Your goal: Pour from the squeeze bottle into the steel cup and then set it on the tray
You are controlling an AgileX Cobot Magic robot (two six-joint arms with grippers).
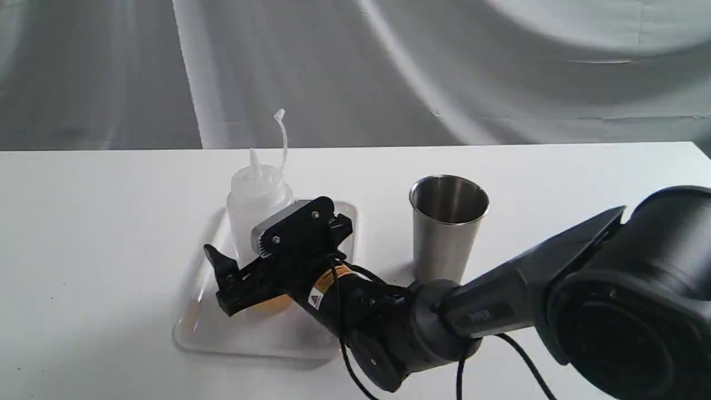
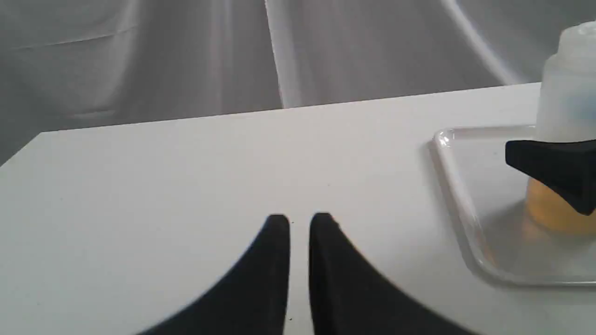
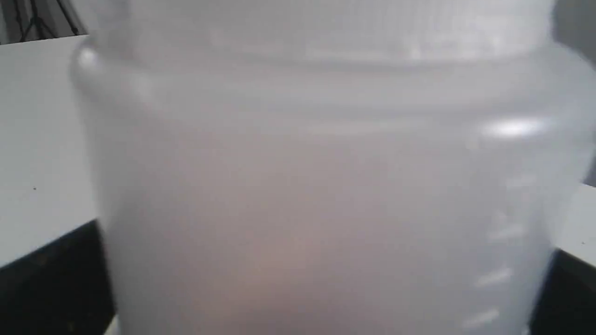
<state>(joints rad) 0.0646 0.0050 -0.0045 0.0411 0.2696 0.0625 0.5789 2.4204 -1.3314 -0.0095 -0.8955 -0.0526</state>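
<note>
The squeeze bottle (image 1: 258, 194) stands upright on the white tray (image 1: 222, 333), with amber liquid at its bottom and its cap strap sticking up. My right gripper (image 1: 230, 261) reaches in from the right and is open around the bottle's lower body; one finger (image 2: 549, 163) crosses its front. The bottle (image 3: 316, 186) fills the right wrist view between two black fingers (image 3: 51, 279). The steel cup (image 1: 447, 228) stands upright on the table right of the tray, apart from it; I cannot see its contents. My left gripper (image 2: 300, 218) is shut over bare table, left of the tray (image 2: 465, 209).
The white table ends at a far edge (image 1: 500, 145) in front of a grey cloth backdrop. My right arm (image 1: 555, 294) lies low across the front right, just before the cup. The left arm is out of the exterior view.
</note>
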